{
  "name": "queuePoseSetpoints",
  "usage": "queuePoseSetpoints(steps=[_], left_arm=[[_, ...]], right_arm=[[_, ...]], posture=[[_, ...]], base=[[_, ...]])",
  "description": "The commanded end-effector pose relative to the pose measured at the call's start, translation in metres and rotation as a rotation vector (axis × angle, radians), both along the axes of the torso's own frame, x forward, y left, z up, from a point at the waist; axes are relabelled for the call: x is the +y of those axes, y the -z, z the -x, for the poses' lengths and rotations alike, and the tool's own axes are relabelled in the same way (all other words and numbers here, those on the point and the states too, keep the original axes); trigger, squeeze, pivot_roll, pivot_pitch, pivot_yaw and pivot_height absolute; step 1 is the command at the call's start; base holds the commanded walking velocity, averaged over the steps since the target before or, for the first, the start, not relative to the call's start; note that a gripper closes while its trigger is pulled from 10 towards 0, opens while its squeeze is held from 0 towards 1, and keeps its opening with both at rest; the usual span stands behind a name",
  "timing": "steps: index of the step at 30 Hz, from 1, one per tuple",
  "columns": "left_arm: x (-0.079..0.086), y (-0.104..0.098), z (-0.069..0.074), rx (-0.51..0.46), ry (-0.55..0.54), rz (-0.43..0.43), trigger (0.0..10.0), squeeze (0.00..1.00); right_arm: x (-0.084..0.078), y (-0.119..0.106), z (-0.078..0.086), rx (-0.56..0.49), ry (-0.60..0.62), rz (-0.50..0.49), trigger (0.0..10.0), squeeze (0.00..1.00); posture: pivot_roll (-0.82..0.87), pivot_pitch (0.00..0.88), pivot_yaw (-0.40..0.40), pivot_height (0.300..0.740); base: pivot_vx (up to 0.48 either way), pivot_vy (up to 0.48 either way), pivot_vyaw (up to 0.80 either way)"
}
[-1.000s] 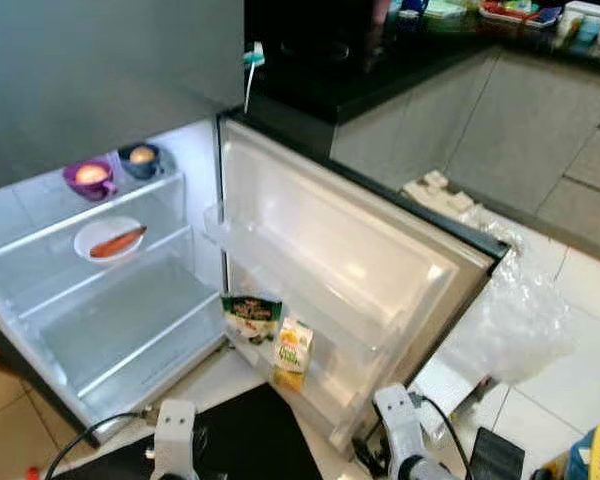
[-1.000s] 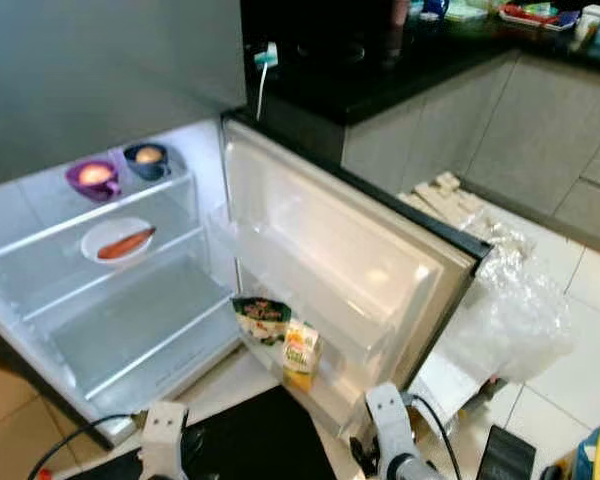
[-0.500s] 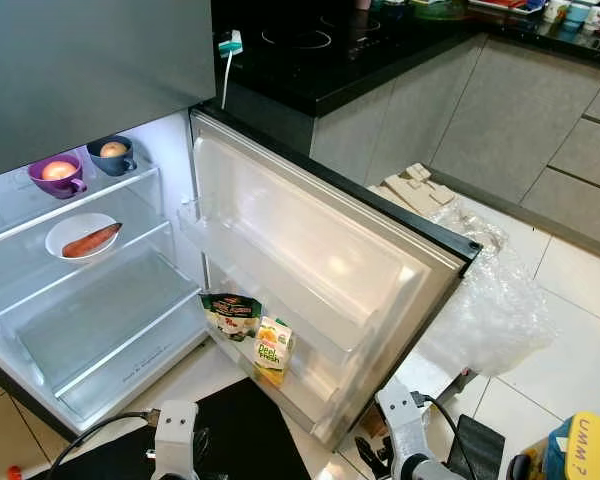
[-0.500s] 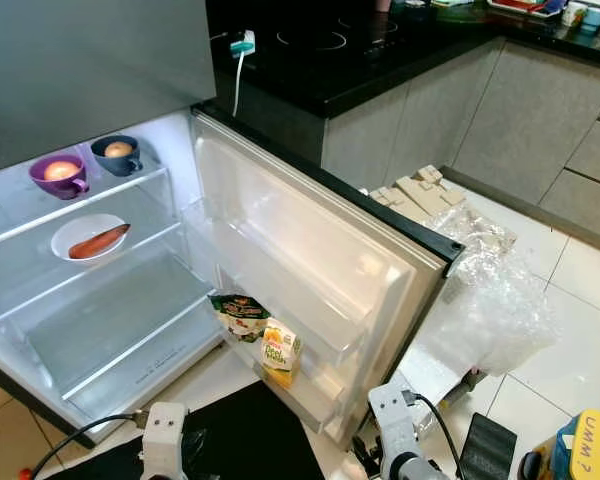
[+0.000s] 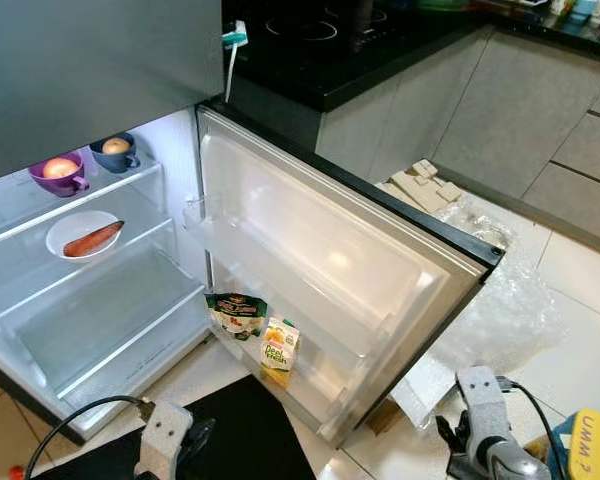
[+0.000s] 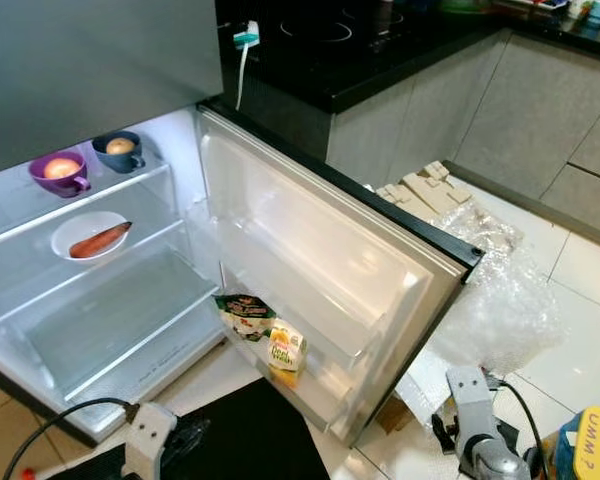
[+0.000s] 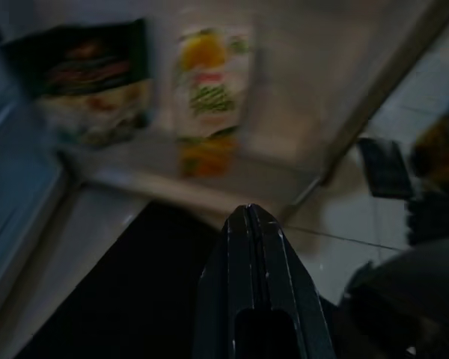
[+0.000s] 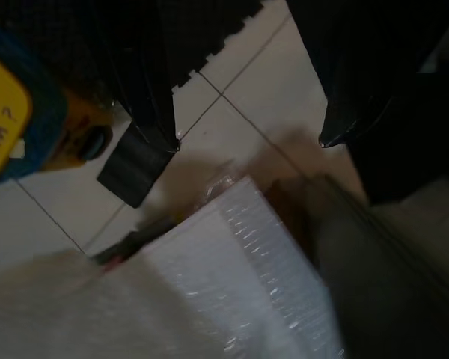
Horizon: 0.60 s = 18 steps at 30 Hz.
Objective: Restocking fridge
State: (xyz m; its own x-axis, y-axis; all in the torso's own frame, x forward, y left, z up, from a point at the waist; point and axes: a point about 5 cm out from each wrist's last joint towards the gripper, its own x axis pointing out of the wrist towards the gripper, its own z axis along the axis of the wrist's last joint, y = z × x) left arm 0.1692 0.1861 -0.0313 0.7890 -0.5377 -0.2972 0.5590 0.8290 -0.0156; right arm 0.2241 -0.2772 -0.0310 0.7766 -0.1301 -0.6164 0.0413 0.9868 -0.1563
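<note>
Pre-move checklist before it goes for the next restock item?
1. Fridge door open wide: ok.
2. Free space on the lower shelf: ok, bare.
3. Door bin room beside the juice carton and green packet: ok.
4. Left hand empty: ok, fingers shut on nothing.
5. Right hand ready to grasp: ok, open, over the floor tiles.
6. Floor path: not ok, bubble wrap lies by the door.

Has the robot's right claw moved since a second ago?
Yes. The right arm swung out to the robot's right: a second ago it sat below the open fridge door's bottom corner, and now it is beyond that corner, over the white floor tiles.
</note>
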Motion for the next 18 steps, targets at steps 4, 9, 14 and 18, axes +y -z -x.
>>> queuePoseSetpoints(steps=[4,9,14,18], left_arm=[[0.007,-0.015,-0.005,-0.064,0.015,0.035,10.0,0.00],[0.008,-0.017,-0.006,-0.072,0.017,0.037,10.0,0.00],[0.007,-0.017,-0.004,-0.070,0.021,0.037,10.0,0.00],[0.005,-0.018,-0.001,-0.071,0.028,0.044,10.0,0.00]], right_arm=[[-0.011,-0.035,-0.036,-0.247,0.175,-0.093,10.0,0.00],[-0.009,-0.047,-0.049,-0.315,0.201,-0.139,3.6,0.00],[-0.004,-0.060,-0.064,-0.375,0.194,-0.170,0.0,0.00],[0.005,-0.074,-0.080,-0.420,0.165,-0.188,10.0,0.00]], posture=[[-0.08,0.060,-0.066,0.713],[-0.08,0.056,-0.065,0.713],[-0.08,0.056,-0.065,0.713],[-0.07,0.051,-0.068,0.713]], base=[[0.000,0.000,0.00],[0.000,0.000,0.00],[0.000,0.000,0.00],[0.000,0.000,0.00]])
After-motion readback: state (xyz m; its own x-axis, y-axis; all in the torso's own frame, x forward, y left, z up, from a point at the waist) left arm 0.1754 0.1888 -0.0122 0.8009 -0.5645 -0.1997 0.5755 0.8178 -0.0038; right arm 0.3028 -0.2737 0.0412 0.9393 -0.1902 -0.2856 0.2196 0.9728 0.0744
